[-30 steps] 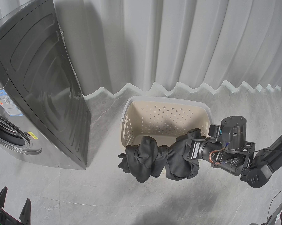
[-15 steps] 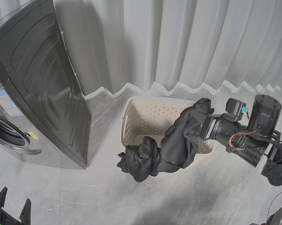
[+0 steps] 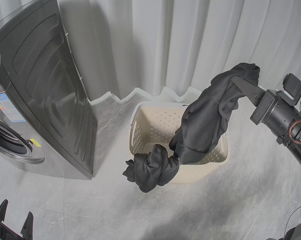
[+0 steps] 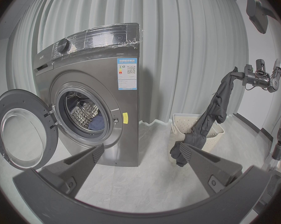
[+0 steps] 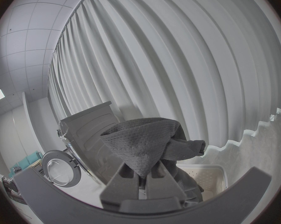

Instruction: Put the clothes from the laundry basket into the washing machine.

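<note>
My right gripper [image 3: 239, 80] is shut on a dark grey garment [image 3: 204, 120] and holds it high above the beige laundry basket [image 3: 137, 130]. The cloth's lower end [image 3: 150, 169] still drapes over the basket's front rim. From the right wrist the fabric [image 5: 146, 140] bunches between the closed fingers [image 5: 128, 181]. The grey washing machine [image 4: 93, 87] stands to the left with its round door [image 4: 20, 129] swung open and some clothing inside the drum [image 4: 84, 115]. My left gripper [image 4: 140, 153] is open and held well above the floor, facing the machine, also visible in the head view [image 3: 14, 215].
White curtains [image 3: 177, 34] hang behind the basket and machine. Bare grey floor [image 3: 107, 204] lies between the basket and the washer. The machine's side panel [image 3: 50, 90] stands close to the basket's left.
My right gripper has risen and pulled back to the right, lifting the dark garment up out of the basket; its tail stays draped over the front rim. The left arm has not moved.
</note>
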### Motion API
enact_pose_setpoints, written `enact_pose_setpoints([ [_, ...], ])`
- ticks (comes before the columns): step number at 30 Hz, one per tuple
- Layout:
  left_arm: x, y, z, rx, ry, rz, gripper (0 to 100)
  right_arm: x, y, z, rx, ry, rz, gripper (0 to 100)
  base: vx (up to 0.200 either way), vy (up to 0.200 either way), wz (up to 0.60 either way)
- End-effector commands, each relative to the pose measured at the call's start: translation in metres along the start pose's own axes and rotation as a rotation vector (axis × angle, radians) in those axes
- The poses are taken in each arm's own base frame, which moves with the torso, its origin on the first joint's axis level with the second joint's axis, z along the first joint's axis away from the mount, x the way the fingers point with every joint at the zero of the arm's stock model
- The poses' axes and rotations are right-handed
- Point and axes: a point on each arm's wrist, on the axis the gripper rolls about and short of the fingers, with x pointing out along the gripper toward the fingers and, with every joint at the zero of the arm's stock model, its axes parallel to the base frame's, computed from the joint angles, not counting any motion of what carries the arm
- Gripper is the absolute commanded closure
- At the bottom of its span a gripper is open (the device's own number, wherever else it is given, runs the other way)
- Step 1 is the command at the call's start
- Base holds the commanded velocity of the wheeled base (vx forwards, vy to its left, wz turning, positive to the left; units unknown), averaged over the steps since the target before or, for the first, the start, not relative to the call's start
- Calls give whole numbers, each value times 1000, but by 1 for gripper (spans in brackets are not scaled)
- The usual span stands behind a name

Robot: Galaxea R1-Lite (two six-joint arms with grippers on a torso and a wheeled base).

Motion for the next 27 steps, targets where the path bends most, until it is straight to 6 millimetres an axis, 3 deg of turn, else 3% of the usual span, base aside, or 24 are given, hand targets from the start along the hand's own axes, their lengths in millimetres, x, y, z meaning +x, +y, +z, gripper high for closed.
enact_pose_setpoints([
  [1, 0, 0, -5, -2, 2, 0, 0, -11, 1, 9, 1, -29, 14, 100, -200, 0, 0],
  [8, 0, 0, -5, -3, 2, 0, 0, -19, 1, 9, -31, -27, 34, 100, -200, 0, 0],
  [14, 0, 0, -5, -3, 2, 0, 0, -20, 2, 9, -54, -32, 72, 100, 0, 0, 0],
  [27, 0, 0, -5, -5, 2, 0, 0, -17, 2, 8, -54, -43, 80, 100, 0, 200, 0],
])
